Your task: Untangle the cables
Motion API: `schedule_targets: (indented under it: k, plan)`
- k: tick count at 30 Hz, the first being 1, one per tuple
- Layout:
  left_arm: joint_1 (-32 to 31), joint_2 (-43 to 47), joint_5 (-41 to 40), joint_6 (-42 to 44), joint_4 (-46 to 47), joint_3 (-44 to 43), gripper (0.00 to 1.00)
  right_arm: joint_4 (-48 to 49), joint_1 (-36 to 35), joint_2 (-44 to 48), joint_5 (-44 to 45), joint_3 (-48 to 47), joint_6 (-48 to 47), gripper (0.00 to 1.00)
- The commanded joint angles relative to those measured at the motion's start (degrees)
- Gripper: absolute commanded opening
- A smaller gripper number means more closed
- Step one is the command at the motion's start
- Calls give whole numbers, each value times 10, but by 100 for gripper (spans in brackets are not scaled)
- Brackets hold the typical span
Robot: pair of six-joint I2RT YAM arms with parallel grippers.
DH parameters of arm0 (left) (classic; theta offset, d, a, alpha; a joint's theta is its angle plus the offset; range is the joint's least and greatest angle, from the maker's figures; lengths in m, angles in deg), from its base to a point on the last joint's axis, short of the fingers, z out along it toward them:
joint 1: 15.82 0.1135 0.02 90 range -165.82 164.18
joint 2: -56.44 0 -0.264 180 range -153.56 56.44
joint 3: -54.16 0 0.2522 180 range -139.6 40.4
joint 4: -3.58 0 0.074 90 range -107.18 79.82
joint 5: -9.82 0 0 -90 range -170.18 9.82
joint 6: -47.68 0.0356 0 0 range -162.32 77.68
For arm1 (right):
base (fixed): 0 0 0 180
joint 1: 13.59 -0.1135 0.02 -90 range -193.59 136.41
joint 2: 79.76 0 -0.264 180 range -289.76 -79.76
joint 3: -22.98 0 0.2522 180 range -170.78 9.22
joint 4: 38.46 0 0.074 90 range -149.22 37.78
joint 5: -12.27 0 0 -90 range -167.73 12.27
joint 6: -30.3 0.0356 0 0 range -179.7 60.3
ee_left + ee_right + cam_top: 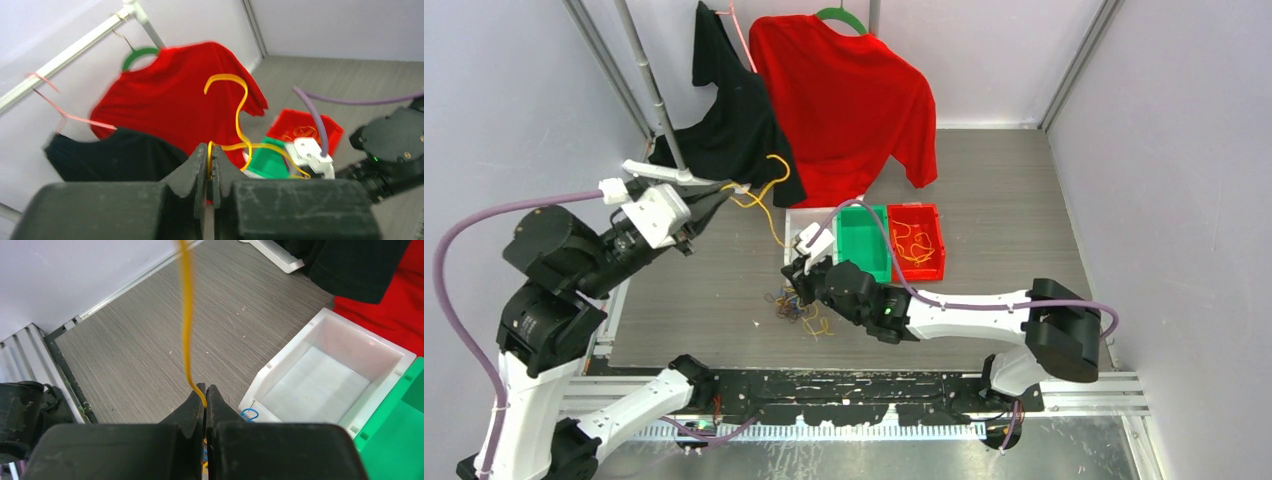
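Observation:
A yellow cable (773, 200) stretches through the air between my two grippers. My left gripper (727, 189) is raised at the left, in front of the black shirt, and is shut on one end of it; the left wrist view shows the yellow cable (241, 116) pinched at the left gripper (210, 148) tips and looping upward. My right gripper (792, 280) is low beside the white bin, shut on the yellow cable (186, 315) at the right gripper (205, 389) tips. A tangled pile of cables (795, 310), blue, yellow and dark, lies on the table just under it. A blue cable (249, 414) shows beside the fingers.
A white bin (809, 212), a green bin (865, 256) and a red bin (941, 246) holding yellow cables stand in a row mid-table. A black shirt (729, 110) and a red shirt (844, 95) hang from a rack at the back. Walls close in both sides.

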Motion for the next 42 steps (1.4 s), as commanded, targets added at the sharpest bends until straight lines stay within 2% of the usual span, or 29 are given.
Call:
schedule_targets:
  k: [1,3,5,8,13,20,24,27,30,35,39,42]
  plan:
    - [0,29,-18,-47,-1,62,21,28,1,62,-25,6,4,1]
    - [0,43,-25,-76,-10,104,42,28,3,74,-52,7,13,1]
    - [0,56,-24,-111,-19,144,56,30,3,86,-67,7,23,1]
    - [0,75,37,-120,-42,206,65,32,7,105,-83,3,56,1]
    - [0,97,134,-132,-57,279,66,31,10,125,-106,-12,97,1]
    - [0,110,182,-146,-29,333,67,40,10,133,-123,-32,137,1]
    - [0,111,219,-142,-27,351,76,36,10,123,-138,-54,163,1]
    - [0,111,215,-149,-8,364,76,41,10,114,-150,-67,184,1]
    - [0,111,197,-168,20,375,71,42,11,107,-166,-79,196,1]
    - [1,113,179,-206,54,384,58,48,10,101,-173,-84,219,1]
    - [1,111,193,-237,74,376,39,50,11,96,-176,-82,229,1]
    - [2,109,211,-244,69,364,34,52,10,96,-171,-79,233,1]
